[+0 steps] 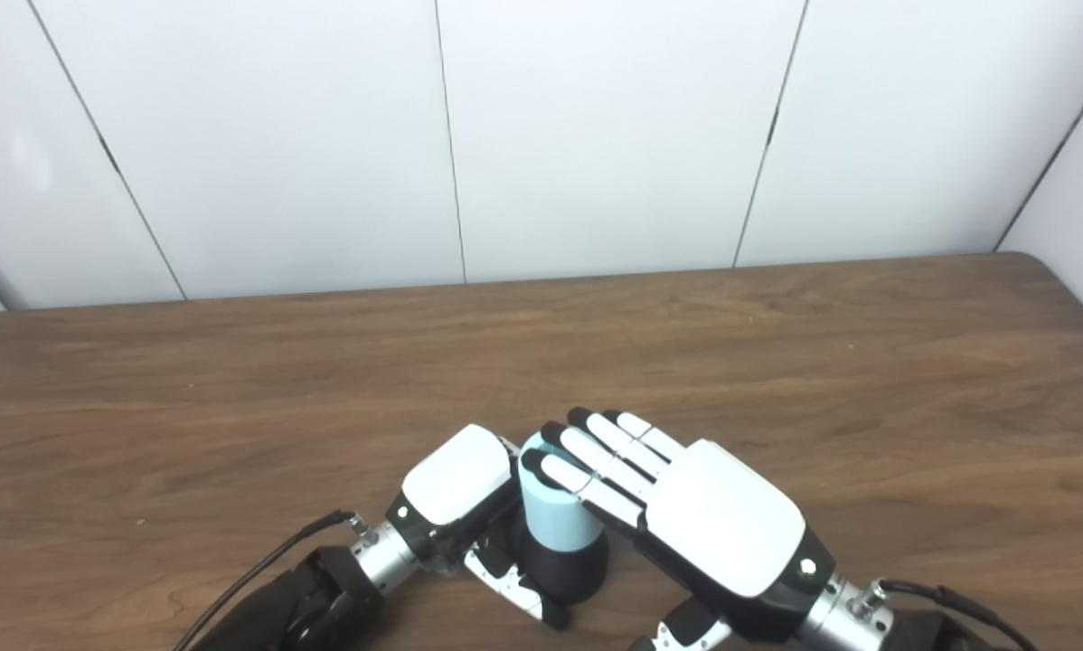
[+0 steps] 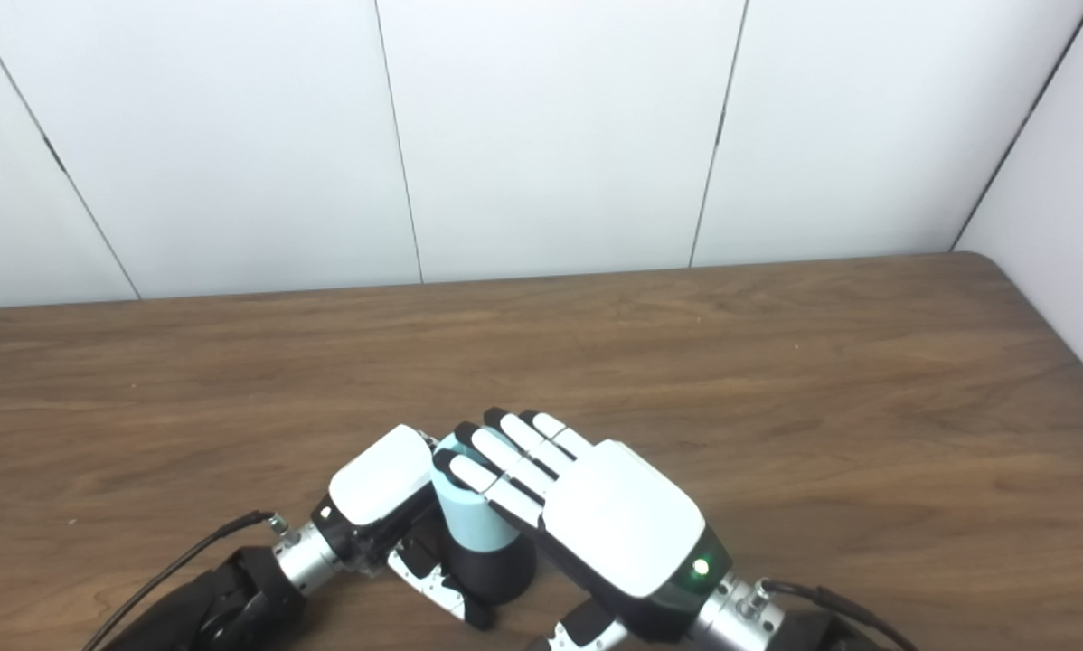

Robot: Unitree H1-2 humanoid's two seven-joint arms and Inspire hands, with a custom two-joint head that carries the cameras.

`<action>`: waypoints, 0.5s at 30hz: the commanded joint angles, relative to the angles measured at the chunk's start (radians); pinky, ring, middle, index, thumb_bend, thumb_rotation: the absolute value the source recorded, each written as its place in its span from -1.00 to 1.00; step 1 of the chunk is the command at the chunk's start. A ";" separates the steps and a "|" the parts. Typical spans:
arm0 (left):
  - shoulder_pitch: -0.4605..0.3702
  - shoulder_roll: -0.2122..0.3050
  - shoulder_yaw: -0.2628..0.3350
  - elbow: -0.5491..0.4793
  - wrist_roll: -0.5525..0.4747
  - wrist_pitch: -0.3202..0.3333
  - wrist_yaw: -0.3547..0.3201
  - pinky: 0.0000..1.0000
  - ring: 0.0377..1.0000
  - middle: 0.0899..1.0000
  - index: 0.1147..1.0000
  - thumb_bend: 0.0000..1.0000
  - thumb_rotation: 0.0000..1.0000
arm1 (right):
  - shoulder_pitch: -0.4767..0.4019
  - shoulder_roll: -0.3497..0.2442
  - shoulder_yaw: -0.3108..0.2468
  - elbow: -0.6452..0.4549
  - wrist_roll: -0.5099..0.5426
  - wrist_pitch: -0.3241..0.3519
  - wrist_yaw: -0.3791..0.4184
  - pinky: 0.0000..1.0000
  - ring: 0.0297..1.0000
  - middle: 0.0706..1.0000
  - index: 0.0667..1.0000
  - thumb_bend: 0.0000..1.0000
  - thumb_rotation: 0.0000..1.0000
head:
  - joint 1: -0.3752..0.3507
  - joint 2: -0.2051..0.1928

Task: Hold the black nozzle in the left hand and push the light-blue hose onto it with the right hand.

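On table, left hand gripping black nozzle, light-blue hose seated, right hand flat, fingers together.

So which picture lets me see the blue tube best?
The left eye view: the light-blue hose shows more of its side between the hands. In the right eye view the right hand's fingers cover more of it.

Right hand lies flat across the light-blue hose, covering its top rim and right side. Where hose meets black nozzle is in plain view. Left hand shows its back and thumb; its other fingers are mostly out of sight behind the hose. Both forearms run off the bottom edge.
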 commanded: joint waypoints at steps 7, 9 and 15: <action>0.115 -0.024 -0.074 0.108 0.002 0.004 -0.022 -0.72 -0.68 -0.16 -0.17 0.05 -1.00 | 0.043 0.002 -0.002 0.037 0.012 -0.001 0.028 0.98 0.98 1.00 0.92 0.53 0.86 | -0.003 -0.008; 0.114 -0.025 -0.076 0.113 0.002 0.004 -0.021 -0.72 -0.68 -0.16 -0.17 0.05 -1.00 | 0.037 0.014 -0.010 0.034 0.016 0.011 0.033 1.00 1.00 1.00 0.98 0.55 0.92 | -0.003 -0.008; 0.113 -0.027 -0.076 0.117 0.002 0.004 -0.010 -0.73 -0.70 -0.16 -0.17 0.05 -1.00 | 0.029 0.052 -0.034 0.035 0.020 0.056 0.045 1.00 1.00 1.00 1.00 0.62 0.92 | -0.002 -0.011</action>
